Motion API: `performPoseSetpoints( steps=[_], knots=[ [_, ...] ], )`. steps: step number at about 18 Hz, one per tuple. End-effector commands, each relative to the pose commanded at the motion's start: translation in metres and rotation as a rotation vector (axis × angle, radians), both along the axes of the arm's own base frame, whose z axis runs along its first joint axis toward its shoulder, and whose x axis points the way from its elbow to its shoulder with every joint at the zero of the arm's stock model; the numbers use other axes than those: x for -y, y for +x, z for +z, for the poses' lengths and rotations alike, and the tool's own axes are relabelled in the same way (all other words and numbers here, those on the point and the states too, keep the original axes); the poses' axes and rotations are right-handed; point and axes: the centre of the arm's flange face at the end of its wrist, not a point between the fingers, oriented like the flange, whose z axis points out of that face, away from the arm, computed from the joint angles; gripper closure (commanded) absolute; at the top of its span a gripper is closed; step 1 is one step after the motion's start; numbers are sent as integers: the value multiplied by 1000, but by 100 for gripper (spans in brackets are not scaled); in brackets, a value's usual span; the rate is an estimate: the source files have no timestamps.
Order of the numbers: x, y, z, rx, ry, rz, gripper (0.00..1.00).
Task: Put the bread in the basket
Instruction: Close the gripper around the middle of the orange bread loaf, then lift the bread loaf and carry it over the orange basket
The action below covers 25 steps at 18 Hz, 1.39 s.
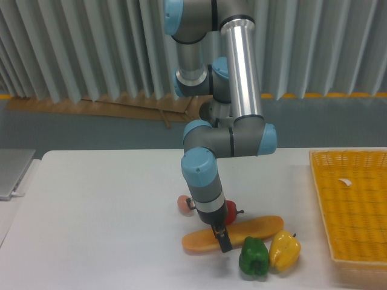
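1. Small pinkish round fruit [184, 203] just left of arm.
2. Black two-finger gripper [222, 240] down on long orange-tan baguette-shaped bread [254, 227] lying on white table [97, 229]; grip state unclear.
3. Green bell pepper [254, 257], yellow bell pepper [284, 250] just beside loaf.
4. Bright yellow woven basket [351, 205] far right, well apart.
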Motion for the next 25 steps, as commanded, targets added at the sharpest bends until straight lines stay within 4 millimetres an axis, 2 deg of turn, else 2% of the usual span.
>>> performPoseSetpoints(
  steps=[5, 6, 8, 11, 15, 21, 25],
  knots=[
    [1, 1, 0, -2, 3, 2, 0],
    [1, 1, 0, -2, 3, 2, 5],
    [2, 1, 2, 1, 4, -1, 45],
    [2, 2, 3, -1, 4, 3, 61],
    [3, 2, 4, -1, 7, 8, 66],
    [4, 4, 16, -12, 24, 27, 67],
    [11, 3, 38, -26, 49, 35, 66]
  ],
)
